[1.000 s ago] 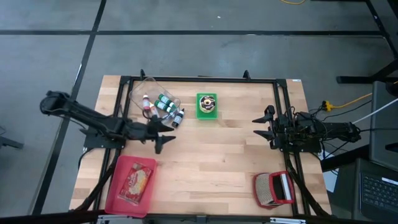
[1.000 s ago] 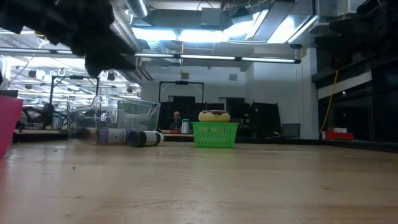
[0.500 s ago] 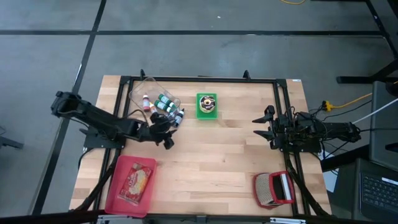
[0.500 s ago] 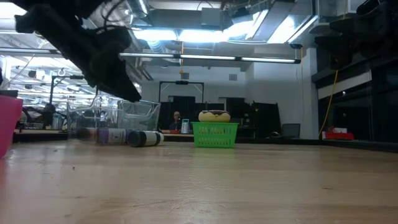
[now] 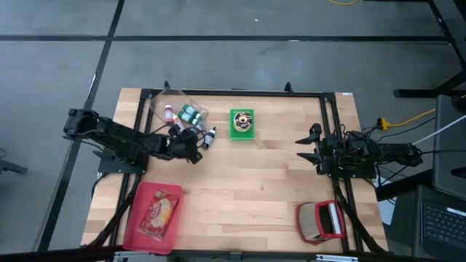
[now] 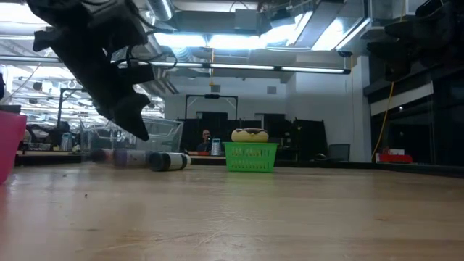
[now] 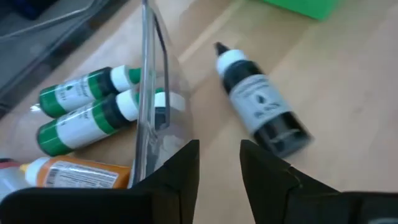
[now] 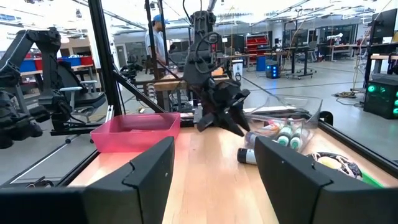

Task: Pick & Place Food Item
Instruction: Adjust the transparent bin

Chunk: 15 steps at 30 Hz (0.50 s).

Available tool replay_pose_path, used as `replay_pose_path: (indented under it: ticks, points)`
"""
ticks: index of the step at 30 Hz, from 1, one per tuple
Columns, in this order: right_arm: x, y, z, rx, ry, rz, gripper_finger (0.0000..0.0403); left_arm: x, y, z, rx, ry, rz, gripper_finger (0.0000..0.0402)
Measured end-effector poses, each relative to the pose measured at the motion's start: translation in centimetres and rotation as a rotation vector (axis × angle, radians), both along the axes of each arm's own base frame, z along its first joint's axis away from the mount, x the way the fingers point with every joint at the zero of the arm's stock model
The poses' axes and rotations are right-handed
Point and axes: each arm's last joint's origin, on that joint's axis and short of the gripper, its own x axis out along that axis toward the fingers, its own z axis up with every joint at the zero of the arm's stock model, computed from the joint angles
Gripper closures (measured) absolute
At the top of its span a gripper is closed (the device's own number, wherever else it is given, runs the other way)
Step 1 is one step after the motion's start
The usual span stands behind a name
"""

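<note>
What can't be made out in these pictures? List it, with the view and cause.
- Black squeeze bottle: label print, left wrist view, blurred.
- Pink plastic tray: contents, low view, cut off by the edge.

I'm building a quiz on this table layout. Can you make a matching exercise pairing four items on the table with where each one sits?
Things:
1. green plastic basket
2. pink plastic tray
3. red and white box
4. black-labelled bottle with white cap

Places:
A. near corner on the right arm's side
B. lying just outside the clear plastic bin
C. near corner on the left arm's side
D. far middle of the table

Pairs: 1-D, 2-C, 3-A, 4-B
</note>
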Motion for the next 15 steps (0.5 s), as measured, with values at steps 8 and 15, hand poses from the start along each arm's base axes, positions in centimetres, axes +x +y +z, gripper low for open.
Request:
replay_pose_path:
  ticks: [8, 15]
  points:
    - [0.0, 0.0, 0.0, 0.001, 0.0, 0.0, 0.0176, -0.2, 1.1, 0.0, 0.025, 0.014, 0.062, 0.0295]
    - [0.0, 0.0, 0.0, 0.004, 0.0, 0.001, 0.0176, -0.2, 2.0, -0.1, -0.024, -0.005, 0.104, 0.0295]
